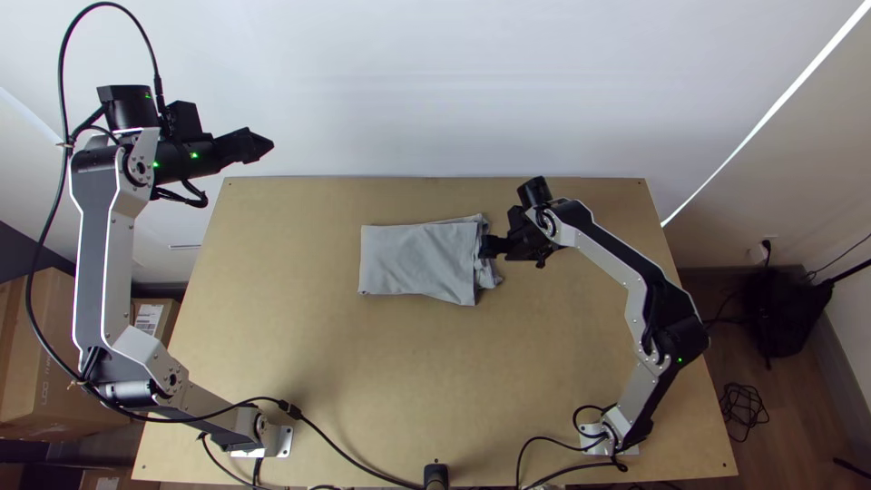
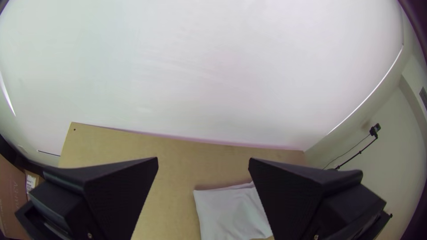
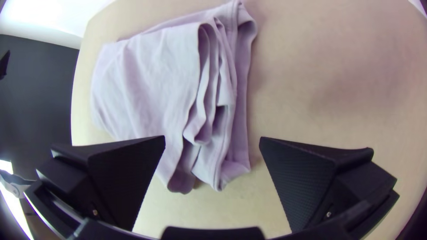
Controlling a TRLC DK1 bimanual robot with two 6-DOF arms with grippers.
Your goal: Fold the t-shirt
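In the top view, the t-shirt lay directly ahead of the right gripper, its long axis running away from that gripper toward the left arm's side of the tabletop. It was already folded to a compact oblong, with the smooth end farthest from the right gripper and the uneven, layered edges just beneath or beside its fingertips. The right gripper was clearly the nearer of the two. Its fingers stood wide apart with no cloth clamped between them; whether they touched the fabric could not be told.

The right arm bent outward at the elbow and came back in, so its gripper pointed across toward the t-shirt. The left arm stood tall, its gripper raised and well apart from the cloth, fingers spread and holding nothing. From there the t-shirt lay toward the right arm and closer to the bases.

The folding looked nearly complete; the likely next need was a small tidy of those layered edges, where a careless pinch might have dragged the upper layers askew.
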